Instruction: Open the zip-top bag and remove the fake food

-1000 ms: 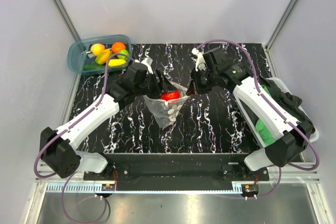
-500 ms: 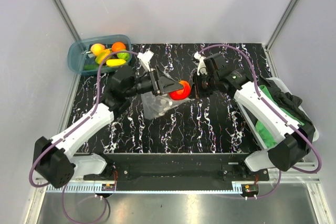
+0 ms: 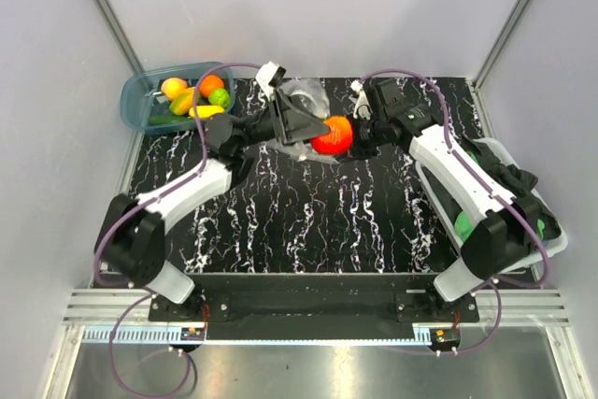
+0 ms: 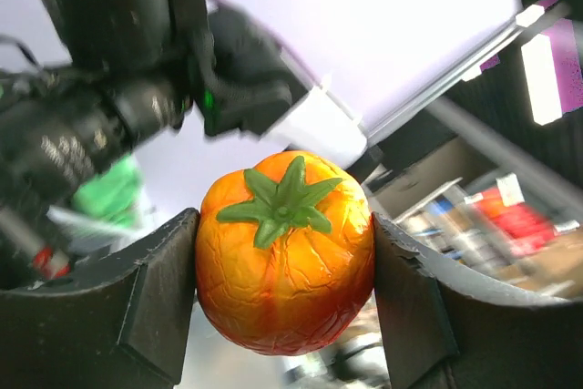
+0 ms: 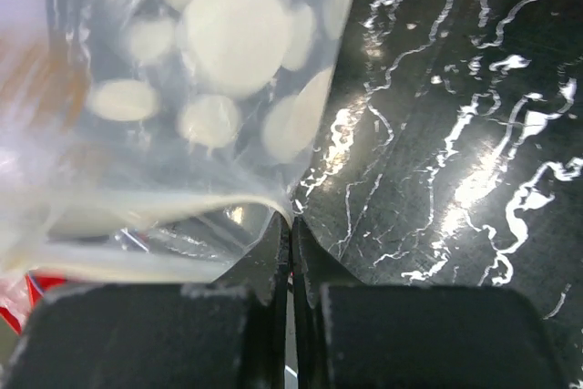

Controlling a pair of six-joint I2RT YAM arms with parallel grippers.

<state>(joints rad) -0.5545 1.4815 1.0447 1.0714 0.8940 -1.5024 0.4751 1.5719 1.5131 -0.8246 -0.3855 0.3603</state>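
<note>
My left gripper [image 3: 322,134] is shut on an orange-red fake tomato [image 3: 332,135] with a green stalk, held in the air above the table's far middle. In the left wrist view the tomato [image 4: 284,252] fills the gap between both fingers. The clear zip-top bag [image 3: 304,105] with pale dots hangs lifted beside it. My right gripper [image 3: 356,142] is shut on the bag's edge; in the right wrist view the bag [image 5: 182,88] rises from the closed fingertips [image 5: 290,225]. Other fake food [image 3: 192,97] lies in the blue tub.
The blue translucent tub [image 3: 140,100] stands at the far left corner of the black marbled table [image 3: 308,221]. A white bin [image 3: 547,231] with green cloth [image 3: 467,226] and dark cloth stands at the right edge. White walls enclose the cell.
My left gripper pulled the tomato out of the bag and lifted it up and away. My right gripper kept hold of the bag at about the same height.
</note>
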